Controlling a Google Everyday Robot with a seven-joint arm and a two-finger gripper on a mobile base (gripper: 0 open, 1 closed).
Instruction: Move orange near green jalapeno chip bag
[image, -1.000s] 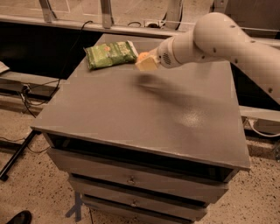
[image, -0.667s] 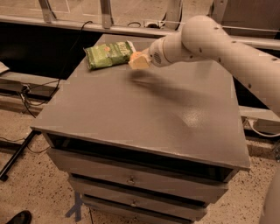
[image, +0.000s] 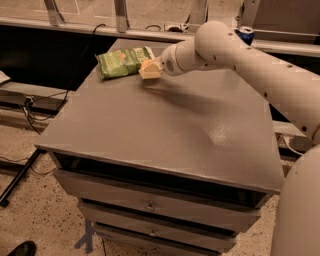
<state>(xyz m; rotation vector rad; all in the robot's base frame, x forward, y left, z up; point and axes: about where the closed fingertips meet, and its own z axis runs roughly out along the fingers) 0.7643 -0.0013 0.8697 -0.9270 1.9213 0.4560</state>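
Observation:
The green jalapeno chip bag (image: 121, 62) lies flat at the far left corner of the grey table (image: 165, 130). My gripper (image: 149, 70) reaches in from the right and sits just above the table, right beside the bag's right edge. It is opening around the orange (image: 147, 64), of which only a small orange patch shows between the cream fingers. The rest of the fruit is hidden by the fingers.
A blue soda can (image: 245, 34) stands at the far right edge, partly behind my arm (image: 250, 60). The table is a drawer cabinet with handles (image: 148, 206) at the front. Cables (image: 27, 107) and a dark shelf lie to the left on the floor.
My gripper has carried the orange further left and slightly back, from near the table's far middle to right beside the chip bag. The bag has not moved.

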